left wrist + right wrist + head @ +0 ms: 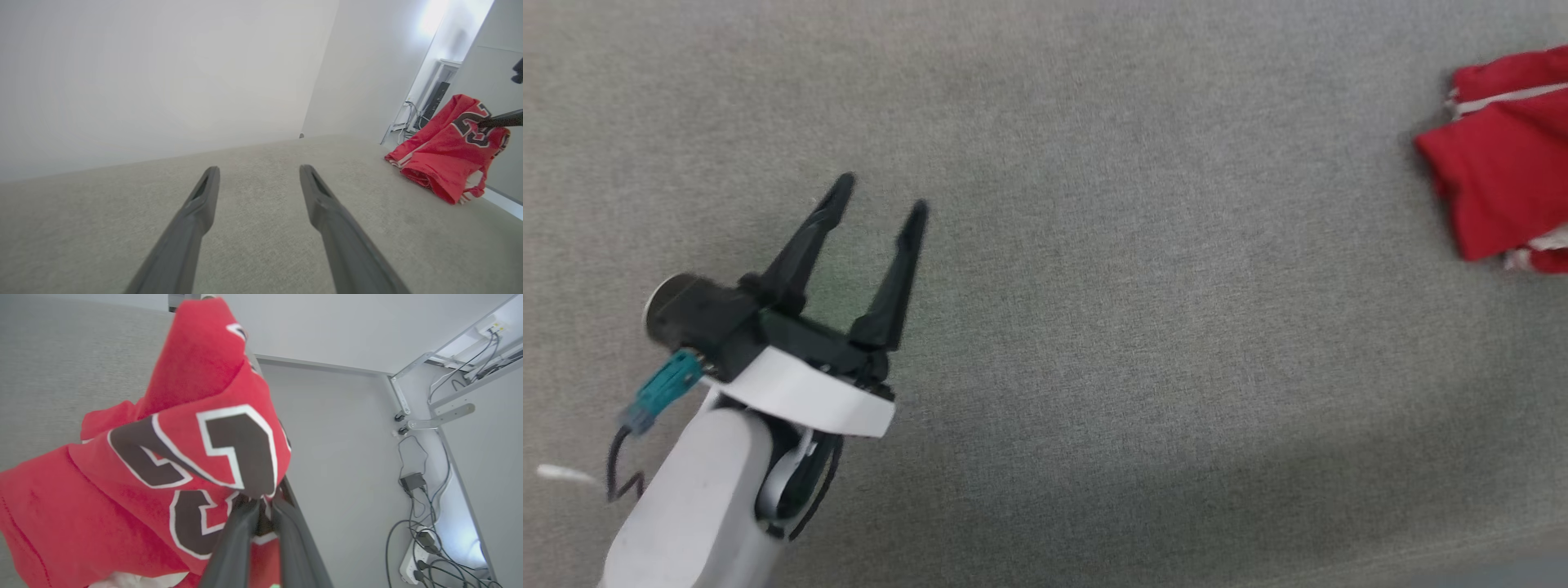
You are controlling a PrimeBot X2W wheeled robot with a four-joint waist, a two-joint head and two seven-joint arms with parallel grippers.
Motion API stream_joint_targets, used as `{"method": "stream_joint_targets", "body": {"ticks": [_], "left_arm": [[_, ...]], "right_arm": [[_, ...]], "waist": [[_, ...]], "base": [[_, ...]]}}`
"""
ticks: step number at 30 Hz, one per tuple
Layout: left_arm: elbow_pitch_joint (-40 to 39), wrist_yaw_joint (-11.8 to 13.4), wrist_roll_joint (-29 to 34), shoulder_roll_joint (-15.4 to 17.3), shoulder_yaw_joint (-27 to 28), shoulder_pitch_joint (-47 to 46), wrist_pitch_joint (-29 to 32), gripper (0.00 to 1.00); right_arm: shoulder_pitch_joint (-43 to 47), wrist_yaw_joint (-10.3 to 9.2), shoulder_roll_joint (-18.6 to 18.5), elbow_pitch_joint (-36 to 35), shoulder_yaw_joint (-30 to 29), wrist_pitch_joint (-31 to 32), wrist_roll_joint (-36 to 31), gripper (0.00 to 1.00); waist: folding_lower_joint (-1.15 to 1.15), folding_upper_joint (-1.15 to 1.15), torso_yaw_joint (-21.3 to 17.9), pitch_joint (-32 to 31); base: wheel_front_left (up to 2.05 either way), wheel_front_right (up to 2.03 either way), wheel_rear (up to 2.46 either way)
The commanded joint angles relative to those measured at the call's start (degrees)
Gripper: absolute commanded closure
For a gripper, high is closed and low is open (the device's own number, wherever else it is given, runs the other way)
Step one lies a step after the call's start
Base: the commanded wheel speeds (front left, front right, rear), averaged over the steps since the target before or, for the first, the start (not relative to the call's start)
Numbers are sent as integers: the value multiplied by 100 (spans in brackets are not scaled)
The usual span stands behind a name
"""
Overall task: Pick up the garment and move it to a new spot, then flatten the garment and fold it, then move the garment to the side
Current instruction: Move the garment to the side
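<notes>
Head view: a grey woven fabric surface [1143,327] spreads across the frame. The left gripper [882,194] sits at the lower left on a pale forearm [694,498], tilted up and to the right, its two dark fingers spread wide with nothing between them. A teal connector [658,392] juts from the wrist. The garment [1503,188], a red jersey with white trim, lies bunched at the far right edge, cut off by the frame and well apart from the left gripper.

Left wrist view: the grey surface runs ahead to a plain white wall [143,73]. The spread fingers reach over bare fabric. To the right, the jersey is raised in a peak with its lower folds on the surface. The right gripper [484,122] comes in from the right edge and pinches it at the black "23".

Right wrist view: the narrow jaws are clamped on the jersey just below the white-outlined numerals (the cloth drapes up and to the left of them). On the right are a white wall, a metal bracket [441,416], loose cables [425,522] and a power strip [416,559].
</notes>
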Motion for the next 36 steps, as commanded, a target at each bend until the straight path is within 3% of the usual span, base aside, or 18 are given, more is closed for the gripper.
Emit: {"method": "stream_joint_targets", "body": {"ticks": [1, 8, 18, 19, 21, 22, 23, 24, 36], "left_arm": [[20, -18, -18, 38, -112, -151, -25, 0], [114, -18, -112, 126, -730, -760, -25, 0], [206, -18, -200, 168, -1139, -1277, -25, 0], [213, -18, -196, 166, -1156, -1294, -25, 0], [224, -18, -198, 163, -1168, -1339, -25, 0], [224, -18, -206, 162, -1157, -1354, -25, 0], [223, -18, -211, 169, -1145, -1360, -25, 0], [220, -18, -215, 181, -1128, -1356, -25, 0], [88, -19, -141, 247, -744, -1004, -25, 0]], "right_arm": [[-142, -5, 23, 171, -91, -135, -178, 100], [-620, -5, 197, 1121, -602, -754, -1152, 100], [-1030, -4, 629, 2243, -1466, -1228, -2012, 100], [-1047, -4, 643, 2324, -1548, -1265, -2072, 95], [-1103, -4, 700, 2463, -1673, -1341, -2172, 73], [-1140, -4, 706, 2505, -1725, -1397, -2212, 52], [-1172, -4, 711, 2550, -1775, -1456, -2260, 20], [-1203, -5, 701, 2595, -1850, -1515, -2284, 0], [-1410, -4, 915, 2751, -2116, -2039, -2523, 0]], "waist": [[0, 0, -46, 136], [0, 0, 9, 456], [0, 0, 195, 813], [0, 0, 213, 831], [0, 0, 239, 851], [0, 0, 245, 860], [0, 0, 248, 865], [0, 0, 245, 866], [0, 0, 224, 571]], "base": [[0, 0, 0], [0, 0, 0], [0, 0, 0], [0, 0, 0], [0, 0, 0], [0, 0, 0], [0, 0, 0], [0, 0, 0], [0, 0, 0]]}}
